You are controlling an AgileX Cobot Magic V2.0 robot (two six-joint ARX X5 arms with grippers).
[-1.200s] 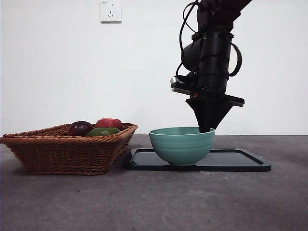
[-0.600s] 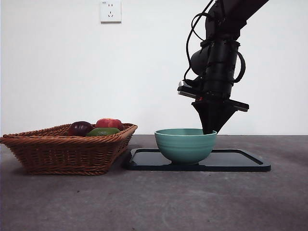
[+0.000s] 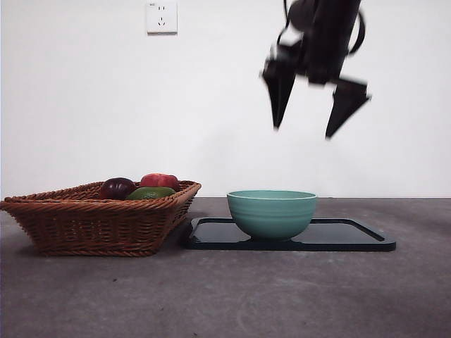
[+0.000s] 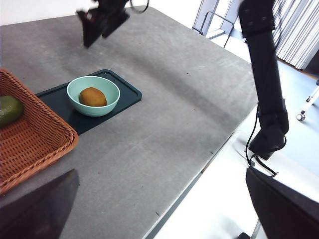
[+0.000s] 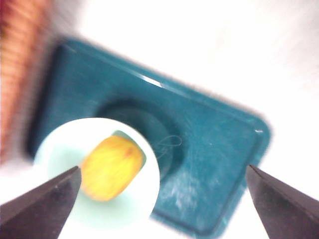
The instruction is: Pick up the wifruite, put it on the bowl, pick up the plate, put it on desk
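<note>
The right gripper (image 3: 312, 113), jaws spread and empty (upper right), hangs above the bowl (image 3: 272, 213) holding the wifruite (image 4: 92, 96); lifting the plate (image 3: 352, 236) could tip both.

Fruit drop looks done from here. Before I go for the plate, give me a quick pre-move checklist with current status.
1. Wifruite inside the bowl: ok.
2. Right gripper open, holding nothing, above the bowl: ok.
3. Plate free to lift: not ok, the bowl stands on it.
4. Plate's far end bare for a grasp: ok.
5. Basket beside the plate; touching or apart: cannot tell.
6. Left gripper open, away from the plate: ok.
</note>
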